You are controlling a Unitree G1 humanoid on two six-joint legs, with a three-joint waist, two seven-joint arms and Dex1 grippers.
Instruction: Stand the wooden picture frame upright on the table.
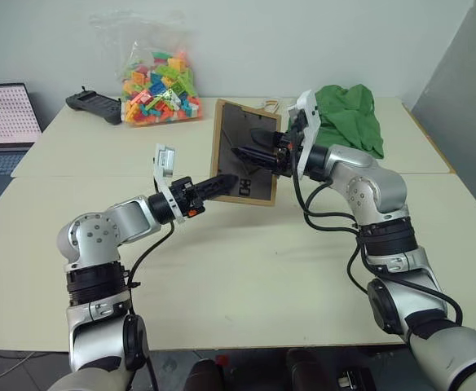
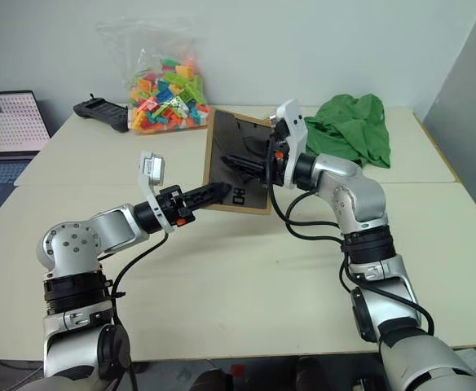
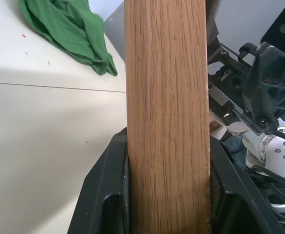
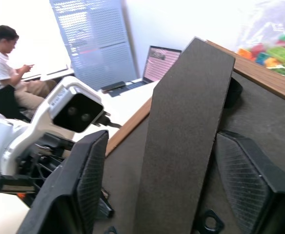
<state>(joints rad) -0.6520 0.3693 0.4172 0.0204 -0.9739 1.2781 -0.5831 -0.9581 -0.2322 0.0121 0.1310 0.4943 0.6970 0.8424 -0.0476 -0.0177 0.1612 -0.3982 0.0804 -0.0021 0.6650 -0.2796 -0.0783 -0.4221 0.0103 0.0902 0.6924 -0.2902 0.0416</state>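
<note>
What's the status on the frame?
Left gripper clamps wooden picture frame edge, held off table. Right gripper open astride fold-out stand. Nothing in the way.
</note>
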